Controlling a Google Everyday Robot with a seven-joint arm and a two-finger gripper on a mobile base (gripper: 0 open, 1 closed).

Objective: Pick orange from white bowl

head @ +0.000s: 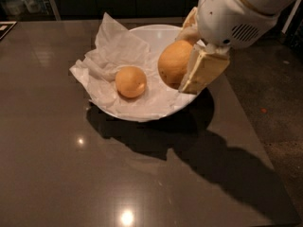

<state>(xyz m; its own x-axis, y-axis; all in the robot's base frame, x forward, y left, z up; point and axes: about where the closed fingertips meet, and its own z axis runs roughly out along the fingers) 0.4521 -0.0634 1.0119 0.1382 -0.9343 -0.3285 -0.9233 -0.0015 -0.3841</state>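
Camera view: tilted end effector [182, 70] grips the orange [171, 60] over the white bowl [142, 117].

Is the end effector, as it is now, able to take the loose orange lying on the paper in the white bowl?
Probably not yet. The end effector, above the right side of the white bowl, is shut on the other orange. The loose orange lies uncovered, nothing above it.

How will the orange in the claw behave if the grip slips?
The orange, clamped in the claw over the right side of the white bowl, looks round, so it would likely roll if dropped. Its matte skin probably resists slipping. The crumpled paper would likely cushion it.
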